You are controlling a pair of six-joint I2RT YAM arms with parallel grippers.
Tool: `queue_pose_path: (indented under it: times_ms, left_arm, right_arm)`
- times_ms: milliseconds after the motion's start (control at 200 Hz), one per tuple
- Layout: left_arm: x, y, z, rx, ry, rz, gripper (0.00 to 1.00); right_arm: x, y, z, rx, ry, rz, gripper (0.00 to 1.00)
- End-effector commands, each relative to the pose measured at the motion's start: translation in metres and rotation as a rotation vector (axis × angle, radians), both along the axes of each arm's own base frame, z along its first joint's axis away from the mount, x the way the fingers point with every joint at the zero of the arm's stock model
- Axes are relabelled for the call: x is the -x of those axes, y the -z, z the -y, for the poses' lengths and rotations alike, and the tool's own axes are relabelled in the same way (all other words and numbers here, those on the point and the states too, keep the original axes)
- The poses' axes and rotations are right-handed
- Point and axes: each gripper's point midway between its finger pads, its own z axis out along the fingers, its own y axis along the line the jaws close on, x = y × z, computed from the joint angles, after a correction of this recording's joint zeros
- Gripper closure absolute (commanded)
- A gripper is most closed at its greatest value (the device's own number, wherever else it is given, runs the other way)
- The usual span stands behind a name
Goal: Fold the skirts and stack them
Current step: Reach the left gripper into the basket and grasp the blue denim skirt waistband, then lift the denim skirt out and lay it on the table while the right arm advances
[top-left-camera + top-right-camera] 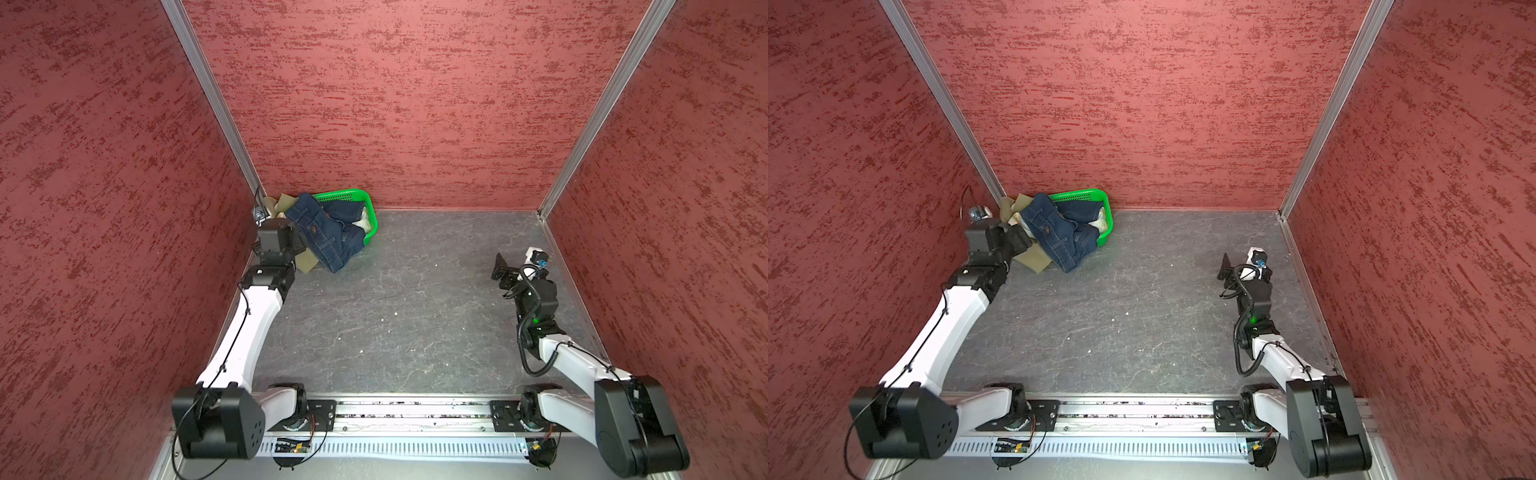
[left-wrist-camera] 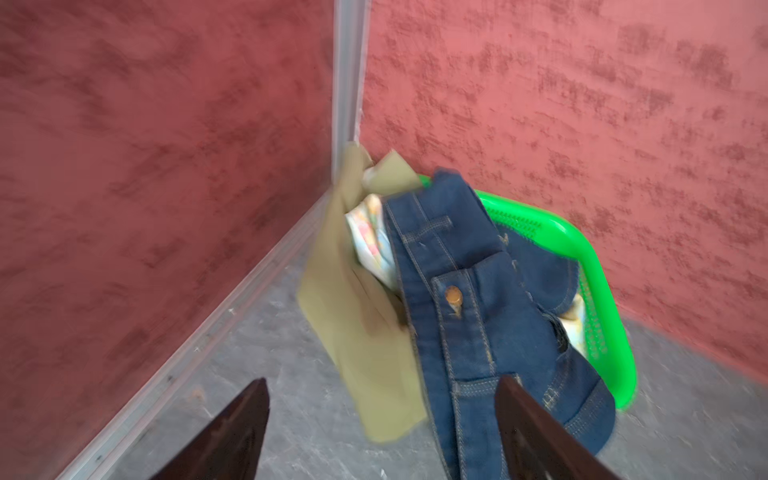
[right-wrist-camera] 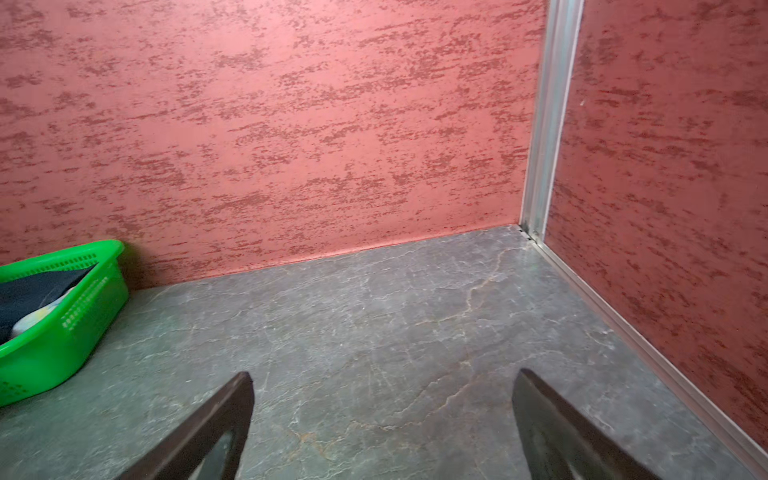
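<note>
Nothing of the task shows as done: no skirt is folded, no stack stands anywhere on the desk (image 1: pixel 415 316), and all three garments are bundled together in the far left corner. The green basket (image 1: pixel 353 193) sits there, and the clothes spill out of it. The denim skirt (image 1: pixel 328 237) drapes over its rim with its lower part on the desk. The olive skirt (image 2: pixel 365 332) lies crumpled beside and partly under the denim, reaching up into the corner. The floral skirt (image 2: pixel 372 237) shows only in patches, between the other two and inside the basket. The left hand (image 2: pixel 383 379) hovers just before this heap, fingers spread, grasping nothing. The right hand (image 3: pixel 384 372) is likewise released, over bare desk well apart from the basket. Pulling each skirt out, folding it and stacking all appear left to do.
</note>
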Motion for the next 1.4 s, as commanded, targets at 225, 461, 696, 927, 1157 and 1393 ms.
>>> queue_pose_path:
  times_ms: [225,461,696,927,1157,1393]
  left_arm:
    - [-0.056,0.069,0.039,0.326,0.162,-0.216,0.18]
    - [-0.097,0.101,0.036,0.371,0.159,-0.214,0.18]
    - [-0.134,0.108,0.038,0.401,0.196,-0.145,0.53]
    - [-0.138,0.076,0.042,0.381,0.242,-0.081,1.00]
    - [-0.122,0.008,0.059,0.320,0.326,0.020,1.00]
    - [-0.095,-0.102,0.111,0.267,0.490,0.202,1.00]
  right_arm:
    - [-0.008,0.004,-0.030,0.060,-0.094,-0.029,0.02]
    - [-0.015,0.009,-0.031,0.077,-0.092,-0.045,0.02]
    - [-0.013,0.008,-0.029,0.075,-0.081,-0.033,0.01]
    - [-0.013,0.008,-0.028,0.072,-0.072,-0.032,0.01]
    - [-0.014,0.008,-0.024,0.069,-0.051,-0.033,0.01]
    - [-0.010,-0.031,-0.008,-0.028,0.044,-0.015,0.01]
